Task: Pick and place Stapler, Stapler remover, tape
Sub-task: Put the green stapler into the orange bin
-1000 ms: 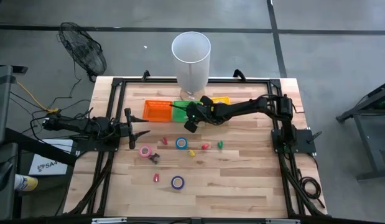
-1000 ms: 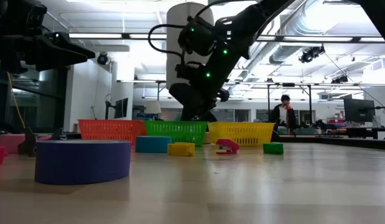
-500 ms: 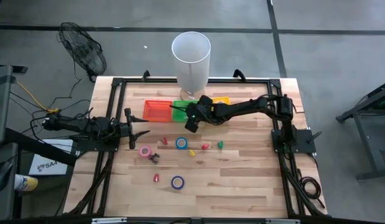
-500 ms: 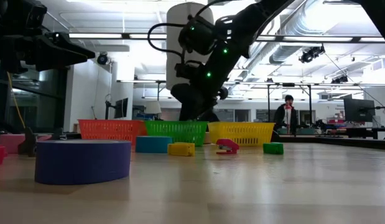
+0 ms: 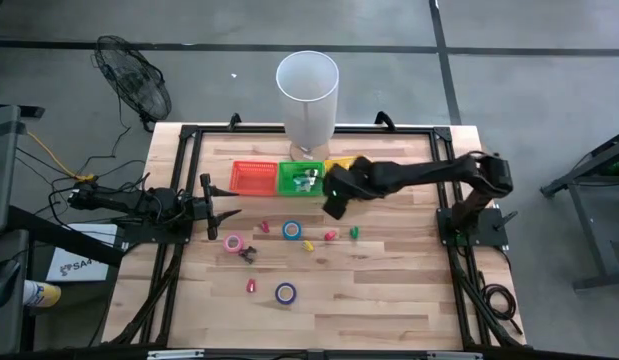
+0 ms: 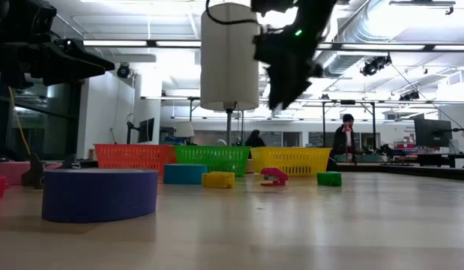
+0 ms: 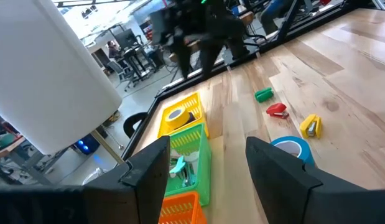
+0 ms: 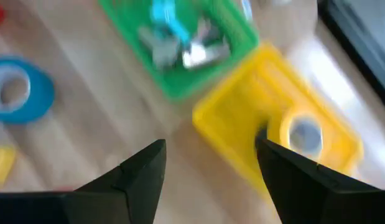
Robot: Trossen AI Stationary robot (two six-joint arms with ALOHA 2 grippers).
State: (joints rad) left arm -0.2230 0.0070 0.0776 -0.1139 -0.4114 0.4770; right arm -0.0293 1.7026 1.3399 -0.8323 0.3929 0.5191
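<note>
Right gripper [image 5: 334,203] – jaws apart, empty, near yellow basket [image 5: 341,164]; risk: low sweep clips basket rim – left gripper [image 5: 227,209] idle, open.

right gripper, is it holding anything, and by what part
Nothing is held. The right gripper is open and bare above the table by the yellow basket; its wrist view shows nothing between the fingers. The left gripper is also open and bare.

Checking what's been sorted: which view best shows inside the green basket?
Left wrist view: the green basket lies open, pale blue pieces inside. Right wrist view blurs it; high view shows it tiny; low view shows only its wall.
</note>
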